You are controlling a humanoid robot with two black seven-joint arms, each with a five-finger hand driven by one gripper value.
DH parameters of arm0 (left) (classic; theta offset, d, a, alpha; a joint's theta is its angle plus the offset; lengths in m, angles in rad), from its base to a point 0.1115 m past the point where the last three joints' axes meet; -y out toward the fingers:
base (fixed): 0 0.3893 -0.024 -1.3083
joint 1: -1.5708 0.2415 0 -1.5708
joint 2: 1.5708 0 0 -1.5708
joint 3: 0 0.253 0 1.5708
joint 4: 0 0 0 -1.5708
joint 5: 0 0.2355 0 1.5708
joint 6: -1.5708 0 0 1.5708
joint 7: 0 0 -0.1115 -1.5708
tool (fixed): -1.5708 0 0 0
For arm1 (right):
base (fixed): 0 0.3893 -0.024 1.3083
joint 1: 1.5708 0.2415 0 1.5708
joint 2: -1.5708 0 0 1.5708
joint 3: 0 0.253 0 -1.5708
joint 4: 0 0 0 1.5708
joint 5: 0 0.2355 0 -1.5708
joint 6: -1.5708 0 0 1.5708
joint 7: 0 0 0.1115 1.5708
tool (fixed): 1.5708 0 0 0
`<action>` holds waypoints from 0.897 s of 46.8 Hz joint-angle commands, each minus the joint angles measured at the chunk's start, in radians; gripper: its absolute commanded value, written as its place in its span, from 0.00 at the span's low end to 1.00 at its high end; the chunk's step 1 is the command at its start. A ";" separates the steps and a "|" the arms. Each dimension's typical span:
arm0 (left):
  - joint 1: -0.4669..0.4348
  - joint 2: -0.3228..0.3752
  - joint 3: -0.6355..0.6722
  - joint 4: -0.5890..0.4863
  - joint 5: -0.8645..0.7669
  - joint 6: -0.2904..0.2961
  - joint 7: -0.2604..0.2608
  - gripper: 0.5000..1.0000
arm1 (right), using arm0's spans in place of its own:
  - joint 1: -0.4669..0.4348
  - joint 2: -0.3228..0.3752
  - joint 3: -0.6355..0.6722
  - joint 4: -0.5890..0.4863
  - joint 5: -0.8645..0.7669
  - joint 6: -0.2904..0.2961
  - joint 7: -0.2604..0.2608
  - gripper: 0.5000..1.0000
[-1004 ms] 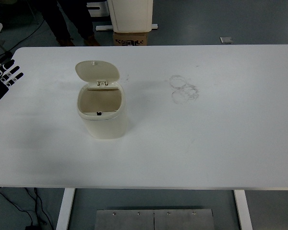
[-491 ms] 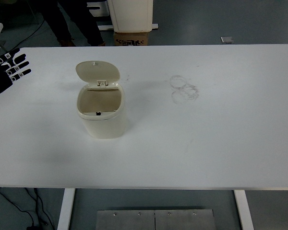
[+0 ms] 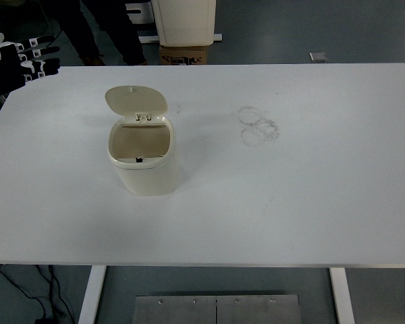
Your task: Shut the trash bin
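A small cream trash bin [image 3: 143,162] stands on the white table [image 3: 290,189], left of the middle. Its round lid [image 3: 136,101] is swung up and back on the hinge, so the bin's inside shows and looks empty. My left hand [image 3: 28,59] is black with white knuckle marks. It is raised at the far left corner of the table, well to the left of and beyond the bin, fingers spread and holding nothing. My right arm is out of view.
Faint ring-shaped smudges [image 3: 258,125] mark the table right of the bin. A person's legs [image 3: 98,30] stand beyond the far edge. A cream cabinet [image 3: 183,20] and a cardboard box [image 3: 184,54] sit on the floor behind the table.
My left hand has risen and moved away toward the table's far left corner. The bin and its lid have not moved.
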 commanded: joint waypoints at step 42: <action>-0.409 -0.119 0.202 -0.166 0.410 -0.166 0.144 1.00 | -0.001 0.000 0.000 0.000 0.000 0.000 0.000 0.98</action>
